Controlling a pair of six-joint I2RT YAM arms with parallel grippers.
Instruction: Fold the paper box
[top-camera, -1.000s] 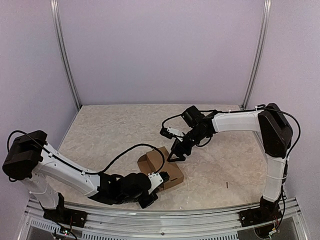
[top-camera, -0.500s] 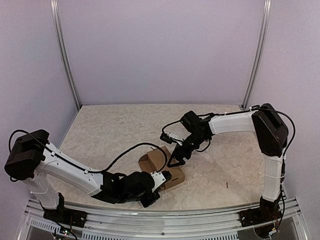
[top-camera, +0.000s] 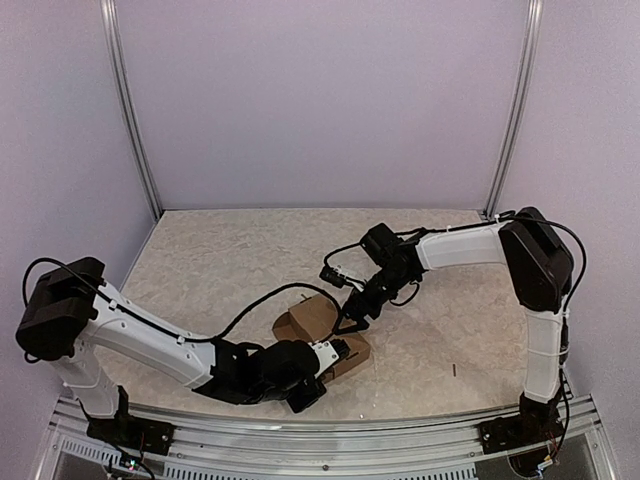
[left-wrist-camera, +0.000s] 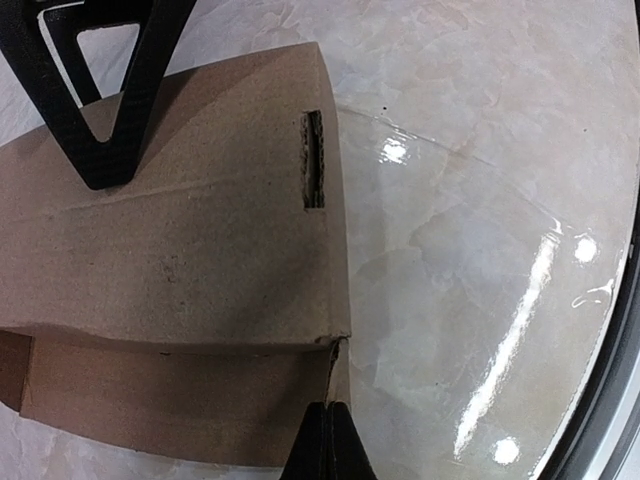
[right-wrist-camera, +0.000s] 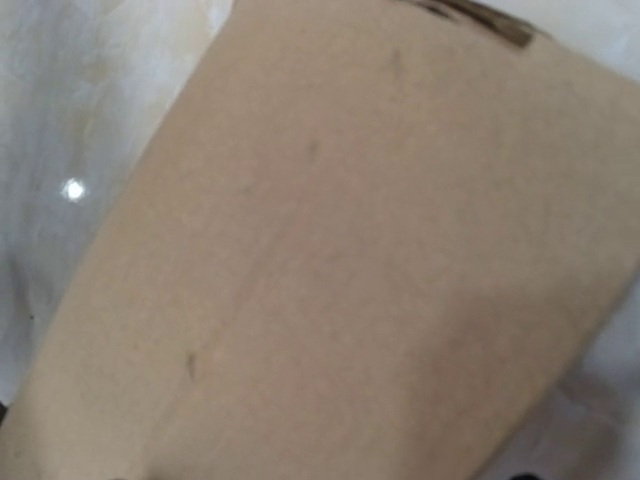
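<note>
The paper box (top-camera: 312, 320) is brown cardboard, partly folded, lying near the front middle of the table. In the left wrist view the paper box (left-wrist-camera: 190, 260) shows a curved top panel with a slot and a lower wall beneath it. My left gripper (left-wrist-camera: 328, 445) is shut at the box's near right corner, with a thin side flap running edge-on into its tips. My right gripper (top-camera: 348, 318) reaches down from the back right, and one black finger (left-wrist-camera: 105, 165) rests on the top panel. The right wrist view is filled by the cardboard (right-wrist-camera: 330, 260), and its own fingers are hidden.
The table is pale marbled stone (top-camera: 220, 260) with purple walls behind and at both sides. A metal rail (top-camera: 330, 440) runs along the near edge. A small dark speck (top-camera: 454, 370) lies on the table at the right.
My right gripper has come down and left onto the box's top panel. The left arm has edged right along the box's near side, staying shut.
</note>
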